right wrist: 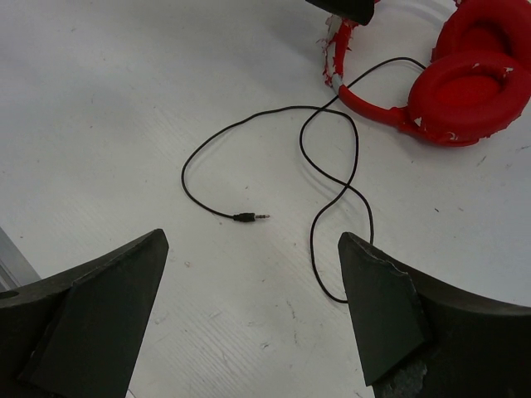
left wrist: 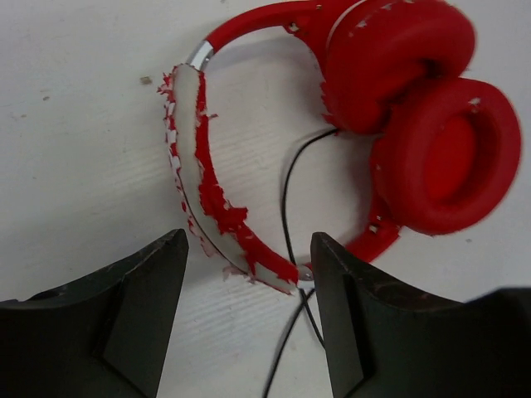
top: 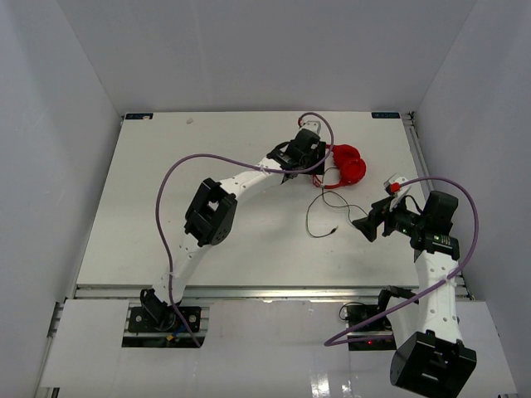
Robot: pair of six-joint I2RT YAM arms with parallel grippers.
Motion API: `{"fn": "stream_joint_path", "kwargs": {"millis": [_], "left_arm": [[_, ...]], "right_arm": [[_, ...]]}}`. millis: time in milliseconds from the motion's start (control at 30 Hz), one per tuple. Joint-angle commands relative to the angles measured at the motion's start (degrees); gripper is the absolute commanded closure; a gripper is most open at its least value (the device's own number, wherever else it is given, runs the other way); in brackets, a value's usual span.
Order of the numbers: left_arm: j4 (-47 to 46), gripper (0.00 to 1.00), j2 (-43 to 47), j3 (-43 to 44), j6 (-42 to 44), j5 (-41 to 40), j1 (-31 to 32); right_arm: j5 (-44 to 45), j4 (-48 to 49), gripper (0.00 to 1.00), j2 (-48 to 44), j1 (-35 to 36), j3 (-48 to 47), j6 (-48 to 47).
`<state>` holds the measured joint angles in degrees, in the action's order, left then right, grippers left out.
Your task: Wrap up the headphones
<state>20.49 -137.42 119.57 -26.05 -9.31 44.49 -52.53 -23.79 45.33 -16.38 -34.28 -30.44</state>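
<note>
The red headphones (top: 347, 164) lie at the back right of the table, cups stacked together, with the peeling red-and-white headband (left wrist: 207, 199) toward the left. Their thin dark cable (top: 319, 209) loops toward the front and ends in a plug (right wrist: 249, 217) lying free on the table. My left gripper (top: 311, 164) is open and low over the headband, its fingertips either side of the band's near end (left wrist: 249, 242), touching nothing. My right gripper (top: 365, 225) is open and empty, just right of the cable loops, facing the plug (right wrist: 253, 239).
The white table (top: 207, 157) is walled by white panels on three sides. The left arm stretches diagonally from the near left to the headphones, its purple cable (top: 178, 178) arching above it. The left gripper's finger (right wrist: 344, 8) shows at the top of the right wrist view.
</note>
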Motion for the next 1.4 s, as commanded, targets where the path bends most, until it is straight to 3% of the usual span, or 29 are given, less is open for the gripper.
{"fn": "stream_joint_path", "kwargs": {"millis": [0, 333, 567, 767, 933, 1167, 1300, 1367], "left_arm": [[0.6, 0.29, -2.4, 4.9, 1.6, -8.1, -0.4], [-2.0, 0.29, -6.9, 7.3, 3.1, -11.9, -0.5], [-3.7, 0.31, -9.9, 10.0, 3.2, -7.6, -0.7], [-4.1, 0.39, -11.1, 10.4, 2.2, -4.1, -1.0], [-4.1, 0.52, -11.0, 9.2, 2.3, -3.1, -1.1], [-4.1, 0.84, -8.7, 7.0, 1.6, -3.5, -1.4], [-3.9, 0.98, -4.2, 3.9, 0.1, -3.8, -1.7], [-3.8, 1.0, -0.1, 0.6, -0.4, -3.6, -2.2]], "right_arm": [[0.0, 1.5, 0.1, -0.9, -0.1, -1.3, 0.3], [-0.1, 1.4, 0.1, -0.6, -0.1, -1.4, 0.3], [0.8, 1.6, 0.1, -0.4, -0.1, -1.4, -0.1], [1.4, 1.6, 0.1, -0.1, -0.1, -1.3, -0.2], [1.9, 1.8, 0.1, 0.0, -0.2, -1.2, -0.2], [1.8, 2.1, 0.1, 0.1, -0.9, -0.6, -0.4], [1.0, 2.0, 0.1, -0.5, -2.1, -0.1, -1.1], [-1.2, 1.8, 0.1, -1.3, -3.7, 0.6, -1.6]]}}
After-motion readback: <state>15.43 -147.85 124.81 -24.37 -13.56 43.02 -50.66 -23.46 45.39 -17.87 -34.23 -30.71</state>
